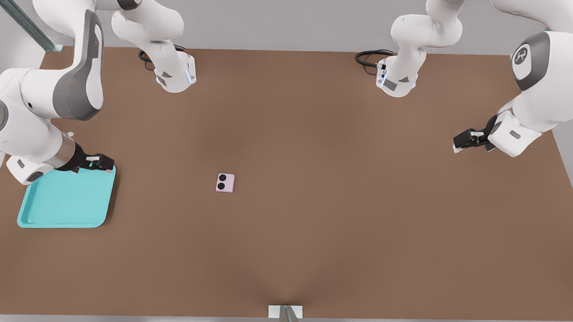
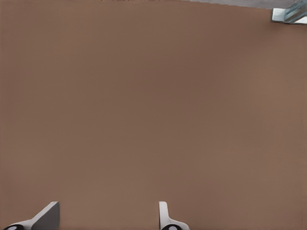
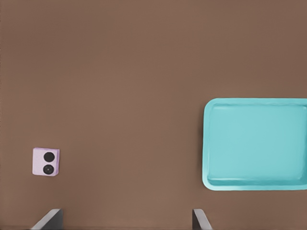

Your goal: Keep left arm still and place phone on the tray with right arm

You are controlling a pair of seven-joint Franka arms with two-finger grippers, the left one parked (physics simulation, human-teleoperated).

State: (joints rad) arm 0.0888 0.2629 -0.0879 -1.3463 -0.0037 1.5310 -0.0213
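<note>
My gripper (image 1: 103, 162) hangs wide open over the tray's (image 1: 62, 204) far rim — the phone (image 1: 225, 183) lies well off toward the front view's right.

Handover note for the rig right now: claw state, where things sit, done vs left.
Right arm's claw: open, empty, hovering at the tray's far edge in the front view.
Phone: flat on the table, lenses up, apart from the tray, toward the front view's right of it.
Tray: nothing in it, at the front view's left.
Done: nothing yet.
Left: move to the phone, grip it, carry it over, set it in the tray.
</note>
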